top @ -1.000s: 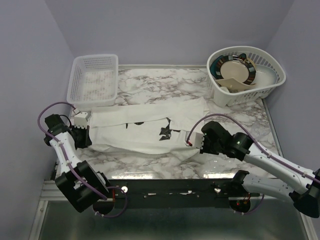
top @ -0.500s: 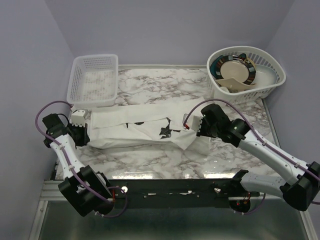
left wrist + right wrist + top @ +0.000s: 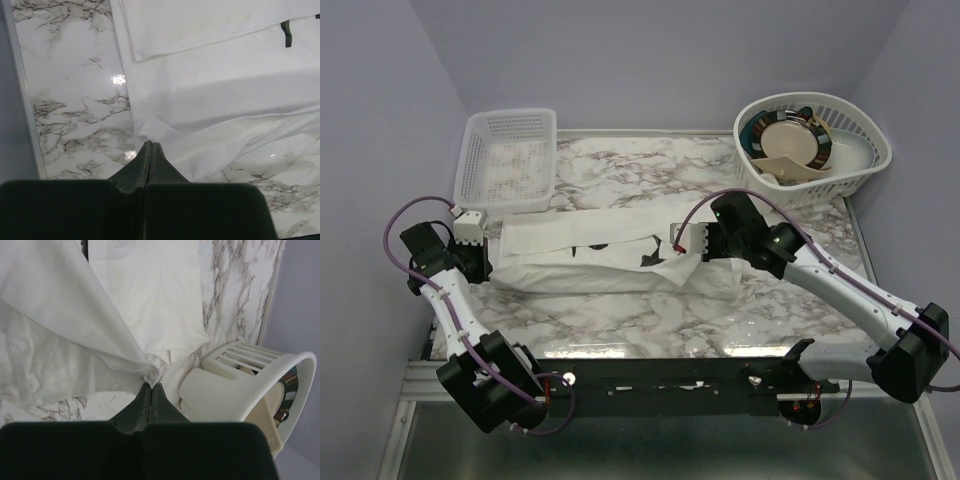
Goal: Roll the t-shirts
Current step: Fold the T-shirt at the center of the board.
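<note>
T-shirt (image 3: 600, 262) lies as a folded band across the middle of the worktop (image 3: 620, 170). Right claw (image 3: 151, 385) — closed, pinching a bunched fold at the shirt's right end. Left claw (image 3: 150, 146) — closed at the left hem; hold on cloth unclear.

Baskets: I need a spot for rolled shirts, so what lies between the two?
Only bare marble table between the rectangular mesh basket and the round dish basket, per the top external view.
</note>
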